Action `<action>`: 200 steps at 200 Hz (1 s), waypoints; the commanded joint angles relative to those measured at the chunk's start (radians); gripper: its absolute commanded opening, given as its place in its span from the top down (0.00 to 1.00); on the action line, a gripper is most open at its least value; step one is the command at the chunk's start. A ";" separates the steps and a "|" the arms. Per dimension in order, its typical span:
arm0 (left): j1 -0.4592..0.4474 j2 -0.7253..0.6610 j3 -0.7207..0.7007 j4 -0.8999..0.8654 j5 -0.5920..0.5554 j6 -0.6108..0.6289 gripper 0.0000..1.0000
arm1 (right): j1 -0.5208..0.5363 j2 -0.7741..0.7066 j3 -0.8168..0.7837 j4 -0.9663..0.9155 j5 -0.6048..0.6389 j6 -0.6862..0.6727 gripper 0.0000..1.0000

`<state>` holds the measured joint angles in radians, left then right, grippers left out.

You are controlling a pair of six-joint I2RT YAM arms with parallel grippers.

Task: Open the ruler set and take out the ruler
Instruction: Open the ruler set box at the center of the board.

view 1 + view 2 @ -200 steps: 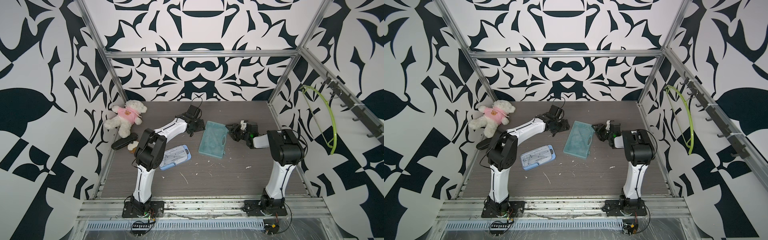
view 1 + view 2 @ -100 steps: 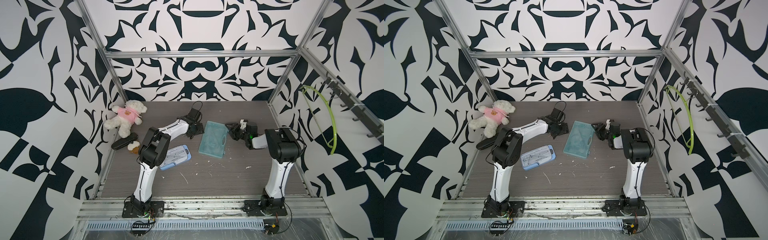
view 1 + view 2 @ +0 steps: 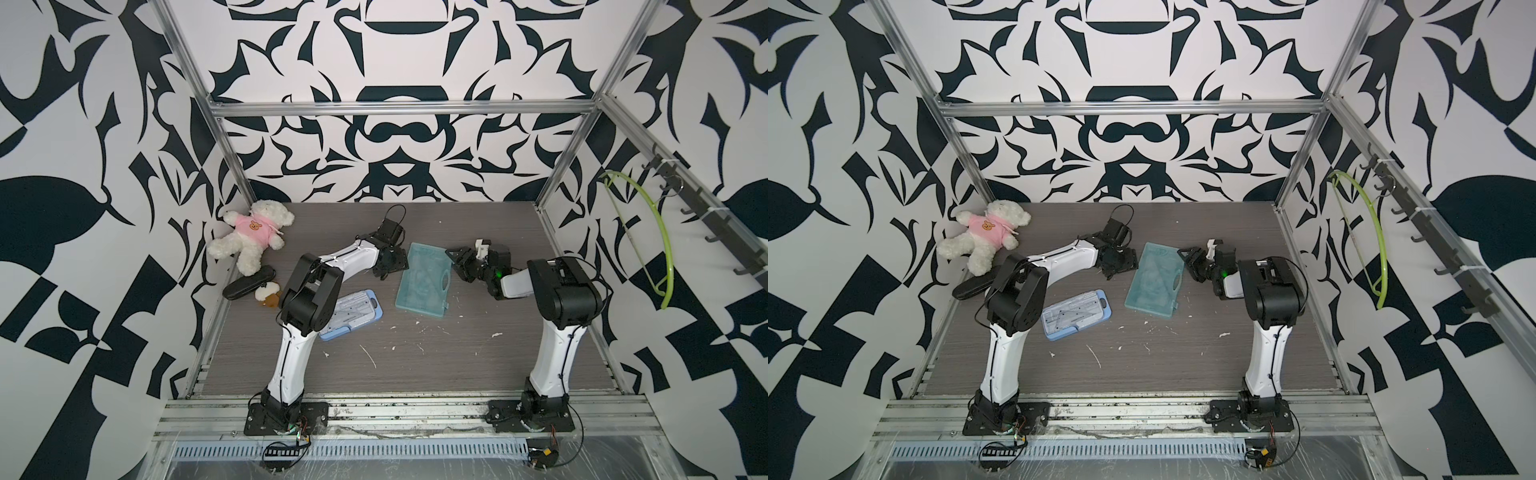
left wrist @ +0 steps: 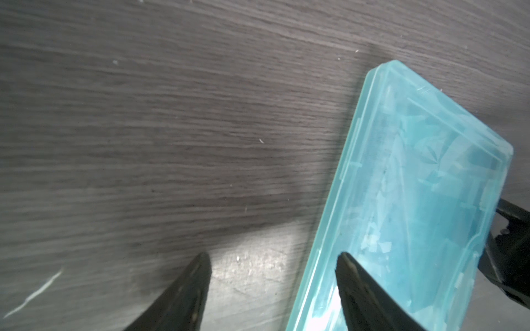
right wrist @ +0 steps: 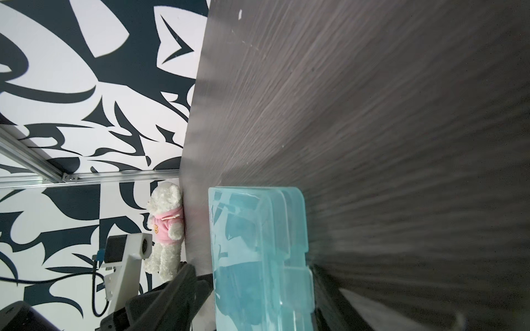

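Translucent teal plastic ruler case (image 3: 424, 282) flat; left gripper (image 4: 272, 263) open at its 10 o'clock, right gripper (image 3: 459, 265) astride 2 o'clock edge, grip unclear. Unbraced, case may skid, not unlatch.

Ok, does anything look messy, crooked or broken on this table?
White scraps are scattered across the near half of the table, like leftover litter. The teal case lies closed, at a slight slant to the table's edges. Nothing looks broken.

Ruler set (image 3: 424, 280) sits between left claw (image 3: 390, 268), right claw (image 3: 456, 261).
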<state>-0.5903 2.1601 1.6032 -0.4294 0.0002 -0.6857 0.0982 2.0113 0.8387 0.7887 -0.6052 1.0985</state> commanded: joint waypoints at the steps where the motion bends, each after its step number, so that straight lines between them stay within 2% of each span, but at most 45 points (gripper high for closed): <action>1: -0.004 0.030 0.014 -0.011 0.007 -0.008 0.27 | 0.010 -0.056 0.023 -0.044 0.000 -0.034 0.37; 126: -0.006 0.028 0.007 -0.006 0.014 -0.009 0.27 | 0.026 -0.131 0.069 -0.201 0.045 -0.138 0.37; 200: -0.006 0.009 0.006 -0.007 0.012 -0.008 0.27 | 0.036 -0.138 0.098 -0.180 0.022 -0.114 0.36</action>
<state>-0.5922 2.1612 1.6035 -0.4232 0.0010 -0.6888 0.1211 1.9202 0.8867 0.5804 -0.5720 0.9878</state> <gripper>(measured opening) 0.733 0.634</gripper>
